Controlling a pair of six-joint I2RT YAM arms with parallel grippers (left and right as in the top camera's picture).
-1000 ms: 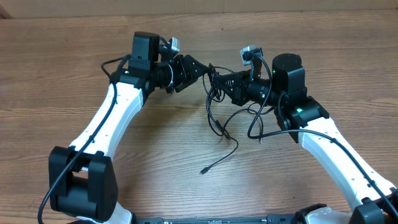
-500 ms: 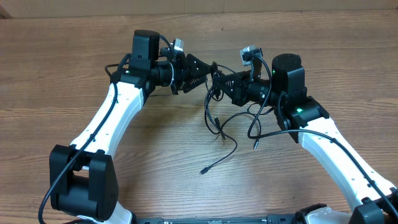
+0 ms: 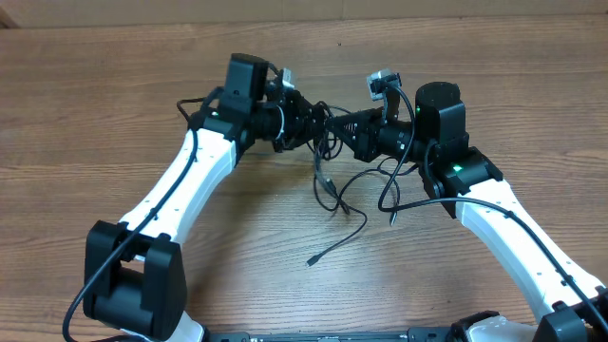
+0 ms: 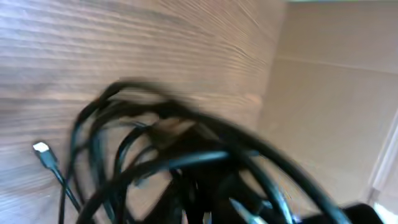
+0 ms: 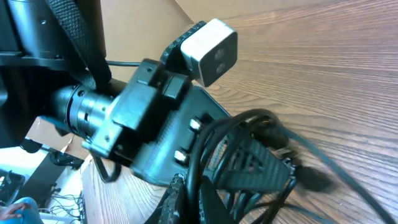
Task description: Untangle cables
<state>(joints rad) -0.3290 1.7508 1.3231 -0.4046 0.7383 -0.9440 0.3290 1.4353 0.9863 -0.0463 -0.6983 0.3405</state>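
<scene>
A tangle of thin black cables (image 3: 328, 142) hangs in the air above the middle of a wooden table (image 3: 95, 95), between two robot arms that meet tip to tip. Loose strands trail down onto the wood, one ending in a small plug (image 3: 311, 260) nearer the front. The right claw (image 3: 344, 128) is closed on the tangle. The left claw (image 3: 315, 122) is pushed in among the loops; whether it is open or closed cannot be told.

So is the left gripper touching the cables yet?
Cannot tell. Overhead, the left gripper overlaps the cables; left wrist view is blurred, so no contact shows plainly.
</scene>
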